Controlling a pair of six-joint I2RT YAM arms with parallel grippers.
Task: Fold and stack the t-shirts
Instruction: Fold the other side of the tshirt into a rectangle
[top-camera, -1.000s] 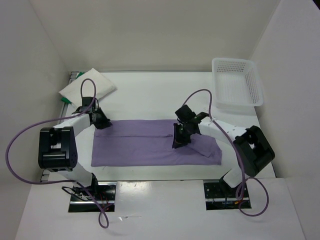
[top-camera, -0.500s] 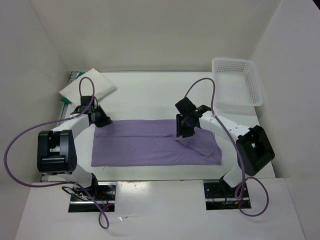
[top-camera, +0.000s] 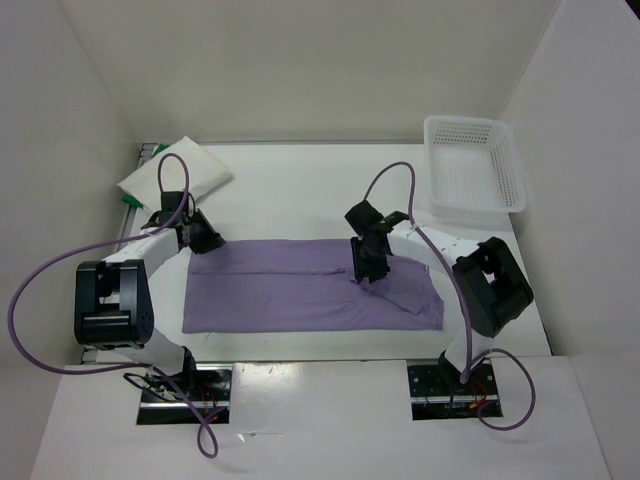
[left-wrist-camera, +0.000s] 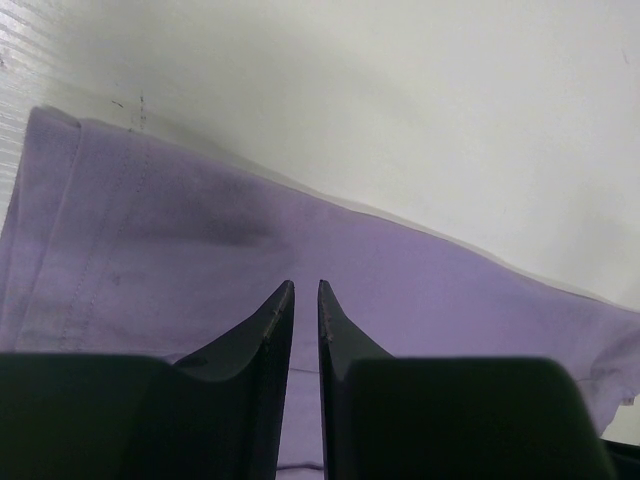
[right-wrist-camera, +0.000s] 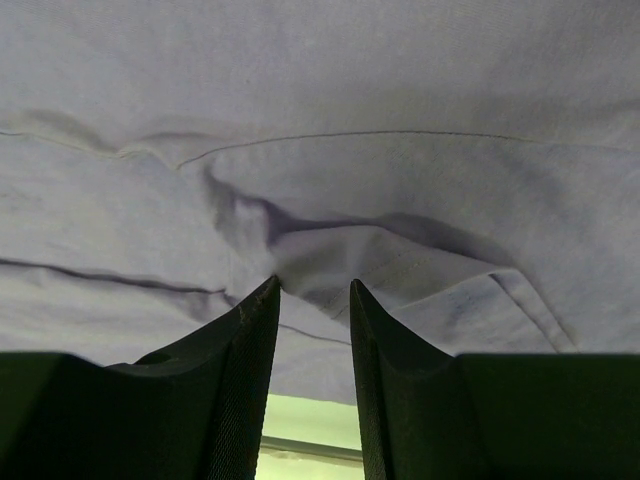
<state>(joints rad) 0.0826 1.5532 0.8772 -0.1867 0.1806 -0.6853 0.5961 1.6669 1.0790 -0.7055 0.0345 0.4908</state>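
1. The purple shirt (top-camera: 300, 300) lies spread in a long strip across the near middle of the desk (top-camera: 300, 190). It is folded narrow but not yet folded short.
2. The right end effector (right-wrist-camera: 313, 284) is part open at a puckered ridge of it towards the right end.
3. The left end effector (left-wrist-camera: 303, 286) sits at its far left corner, fingers nearly together; whether it grips, I cannot tell.
4. Far left, the white shirt (top-camera: 180, 172) lies folded on the green shirt (top-camera: 128, 202). Two seem done, leaving one to finish and stack.
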